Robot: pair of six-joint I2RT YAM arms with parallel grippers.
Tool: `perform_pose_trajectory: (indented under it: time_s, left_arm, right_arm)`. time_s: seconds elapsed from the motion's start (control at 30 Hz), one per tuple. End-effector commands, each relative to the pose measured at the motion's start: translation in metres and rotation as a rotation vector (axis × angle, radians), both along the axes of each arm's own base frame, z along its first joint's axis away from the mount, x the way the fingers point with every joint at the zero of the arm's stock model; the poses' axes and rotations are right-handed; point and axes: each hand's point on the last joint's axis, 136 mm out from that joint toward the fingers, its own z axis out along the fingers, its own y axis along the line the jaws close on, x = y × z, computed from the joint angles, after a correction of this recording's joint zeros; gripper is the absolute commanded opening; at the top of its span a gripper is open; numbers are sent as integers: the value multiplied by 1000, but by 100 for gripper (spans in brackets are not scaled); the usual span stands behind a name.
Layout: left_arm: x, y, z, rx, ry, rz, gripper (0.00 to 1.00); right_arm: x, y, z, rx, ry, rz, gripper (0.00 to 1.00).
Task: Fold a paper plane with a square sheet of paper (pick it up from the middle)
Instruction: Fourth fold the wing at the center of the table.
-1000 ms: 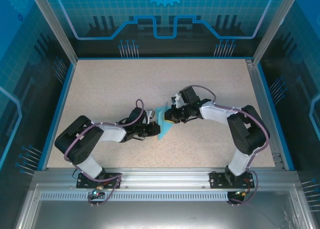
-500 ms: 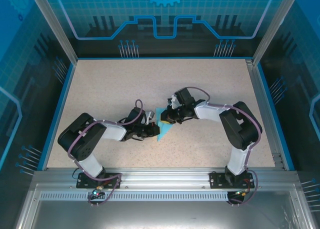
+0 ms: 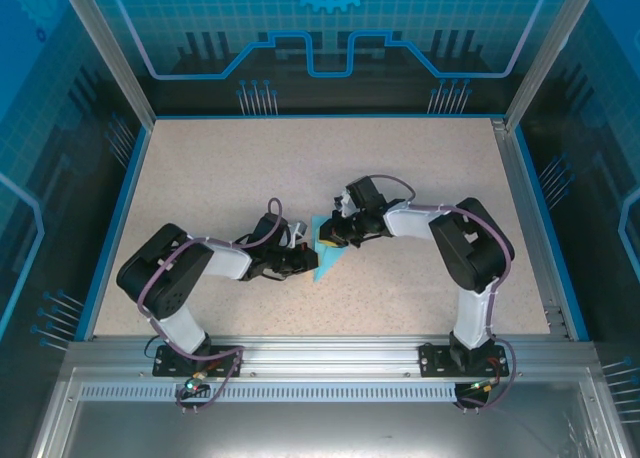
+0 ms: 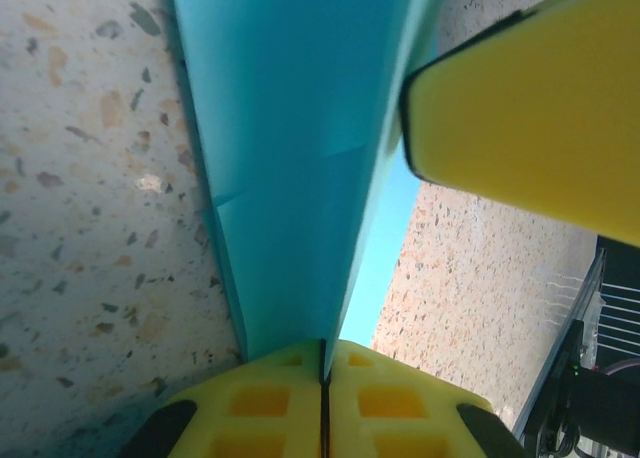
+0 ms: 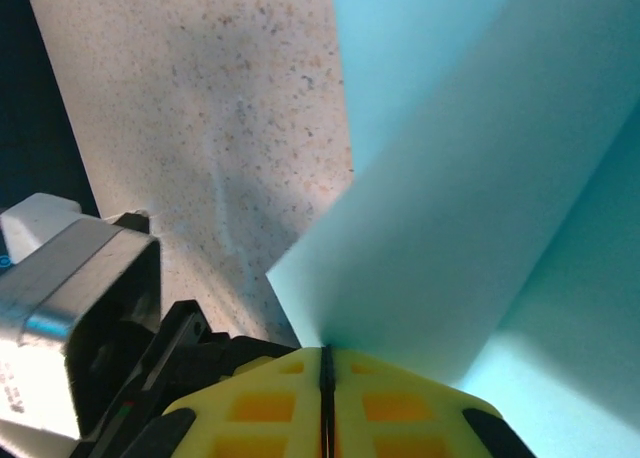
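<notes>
The cyan sheet of paper (image 3: 328, 255) is folded into a slim, pointed paper-plane shape at the middle of the table. My left gripper (image 3: 308, 262) is shut on its left edge. In the left wrist view the folded paper (image 4: 290, 158) runs up from my closed left gripper (image 4: 325, 363), and a yellow finger of the other gripper (image 4: 530, 118) crosses at the upper right. My right gripper (image 3: 327, 240) is shut on the paper's upper end. In the right wrist view a cyan flap (image 5: 470, 208) rises from my closed right gripper (image 5: 325, 356).
The speckled table (image 3: 220, 168) is bounded by a blue rim (image 3: 115, 218) and transparent cage walls. The two grippers almost touch over the paper, and the left arm's black and grey wrist body (image 5: 70, 308) lies close beside the right fingers.
The right arm has drawn in, its elbow swinging left and its gripper shifting slightly left along the paper. The left arm and the paper have barely moved.
</notes>
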Motion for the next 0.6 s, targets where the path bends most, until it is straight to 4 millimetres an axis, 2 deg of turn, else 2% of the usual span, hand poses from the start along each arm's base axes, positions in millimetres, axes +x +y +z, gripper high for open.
perform_pose_trajectory:
  time_s: [0.0,0.57]
  left_arm:
    - [-12,8,-18,27,87,5,9]
    - [-12,11,-26,24,168,34,7]
  right_arm:
    - [6,5,-2,-5,-2,-12,10]
    - [6,-2,-20,-44,30,-26,10]
